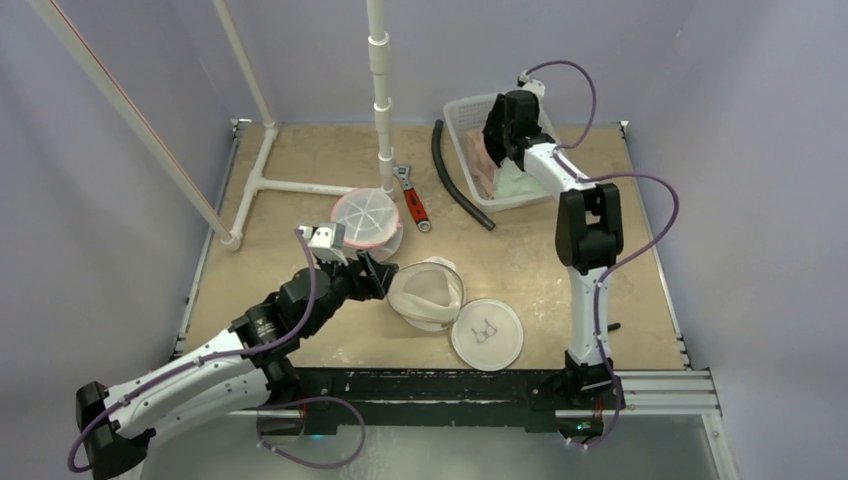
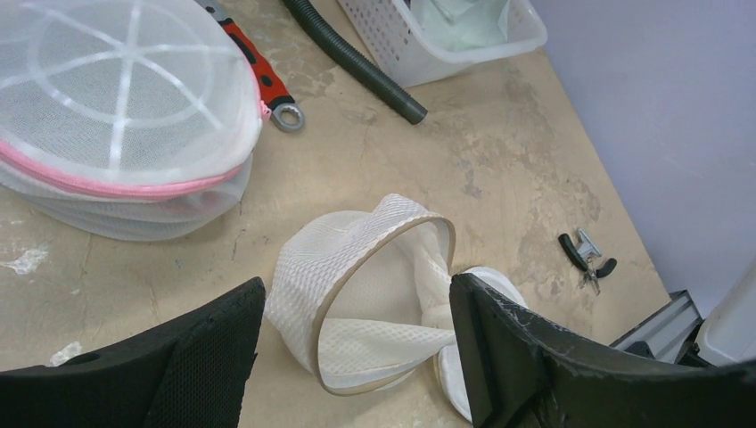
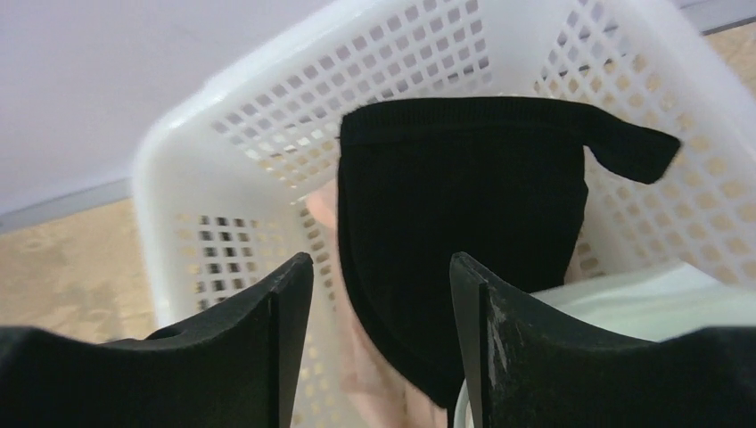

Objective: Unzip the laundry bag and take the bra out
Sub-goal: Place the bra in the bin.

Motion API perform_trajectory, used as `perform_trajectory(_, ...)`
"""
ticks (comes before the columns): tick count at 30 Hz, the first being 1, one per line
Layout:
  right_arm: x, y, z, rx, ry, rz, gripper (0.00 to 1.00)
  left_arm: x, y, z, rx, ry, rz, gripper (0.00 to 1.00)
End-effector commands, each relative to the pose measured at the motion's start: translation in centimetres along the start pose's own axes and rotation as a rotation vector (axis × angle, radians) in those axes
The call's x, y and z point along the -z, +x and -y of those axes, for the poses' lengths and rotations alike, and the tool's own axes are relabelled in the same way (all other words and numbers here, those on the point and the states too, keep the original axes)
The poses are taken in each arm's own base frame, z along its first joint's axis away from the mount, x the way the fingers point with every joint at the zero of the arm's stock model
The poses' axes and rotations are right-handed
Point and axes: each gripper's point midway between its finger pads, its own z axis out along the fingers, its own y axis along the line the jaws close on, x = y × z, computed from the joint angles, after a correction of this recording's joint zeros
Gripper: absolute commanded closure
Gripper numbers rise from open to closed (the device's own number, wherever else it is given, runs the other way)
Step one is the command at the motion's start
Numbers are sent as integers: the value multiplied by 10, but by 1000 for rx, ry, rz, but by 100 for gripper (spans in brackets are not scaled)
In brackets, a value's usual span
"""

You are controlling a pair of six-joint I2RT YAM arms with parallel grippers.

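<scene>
The black bra (image 3: 464,232) lies inside the white basket (image 3: 267,116), against its back wall and over pale clothes. The right gripper (image 3: 382,267) hangs just above the basket with its fingers spread, pinching nothing. The laundry bag (image 2: 357,267) sits well apart from the basket, toward the arm bases, its mouth gaping. The left gripper (image 2: 357,285), farther still from the basket, faces that mouth, fingers spread wide and empty. A black hose (image 2: 357,62) lies just beside the basket

Nothing stands between the left gripper (image 2: 355,290) and the open mesh bag (image 2: 343,245). A pink-rimmed bag (image 2: 116,107) sits close beside; bare table (image 2: 499,160) lies to the right. The basket (image 3: 267,116) walls hem the right gripper (image 3: 379,267), black bra (image 3: 446,196) ahead.
</scene>
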Motion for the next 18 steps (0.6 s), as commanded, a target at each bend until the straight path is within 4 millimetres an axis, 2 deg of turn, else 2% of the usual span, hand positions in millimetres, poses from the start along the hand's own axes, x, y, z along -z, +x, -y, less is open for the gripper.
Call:
perform_trajectory(1,-19,-11,-3,75,9,52,37,1,-16,7,0,-4,23,26)
perform_trajectory(6,-28,-12,0,172,90,78,30,0,-15,4,1,-19,26,26)
perform_trajectory(11,-32,-1,4,225,131,67,31,-5,-10,8,9,-6,10,26)
perform_trajectory(18,-33,14,-6,240,97,63,31,-8,-4,8,18,-1,-5,27)
